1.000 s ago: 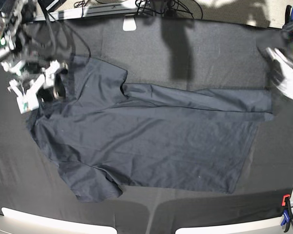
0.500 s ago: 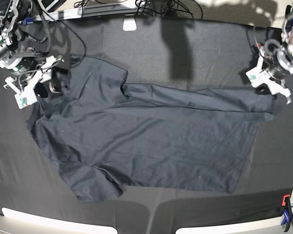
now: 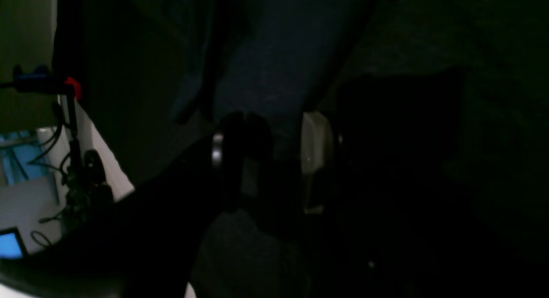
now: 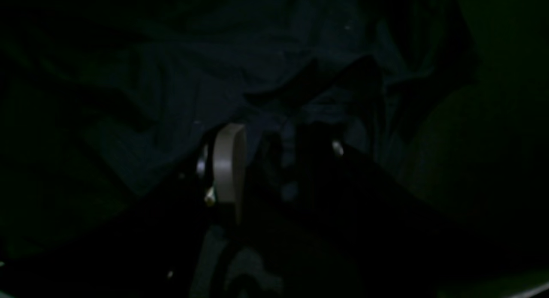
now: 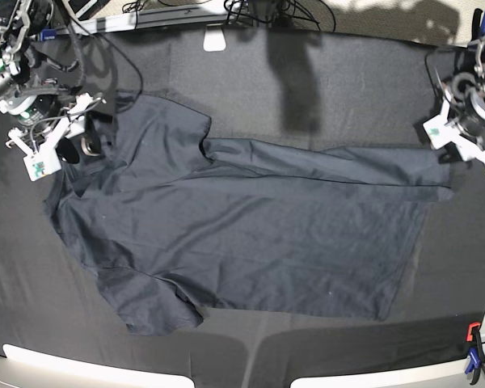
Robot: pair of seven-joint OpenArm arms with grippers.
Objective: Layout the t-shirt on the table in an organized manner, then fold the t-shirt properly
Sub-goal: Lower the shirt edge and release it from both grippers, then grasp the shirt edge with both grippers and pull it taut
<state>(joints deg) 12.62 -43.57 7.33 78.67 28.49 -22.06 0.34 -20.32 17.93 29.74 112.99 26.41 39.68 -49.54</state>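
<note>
Jaws of the right gripper [image 5: 61, 137] stand parted with nothing between them, high above the t-shirt's [image 5: 250, 242] collar end at the left of the base view. Spread across the table [image 5: 323, 81], the t-shirt reaches right to the left gripper [image 5: 457, 145], parted too, holding nothing, just off the hem corner.

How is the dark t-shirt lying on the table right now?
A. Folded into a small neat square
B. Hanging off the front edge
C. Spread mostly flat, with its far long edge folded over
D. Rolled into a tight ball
C: the t-shirt lies spread across the table, with a folded-over strip along its far edge.
</note>
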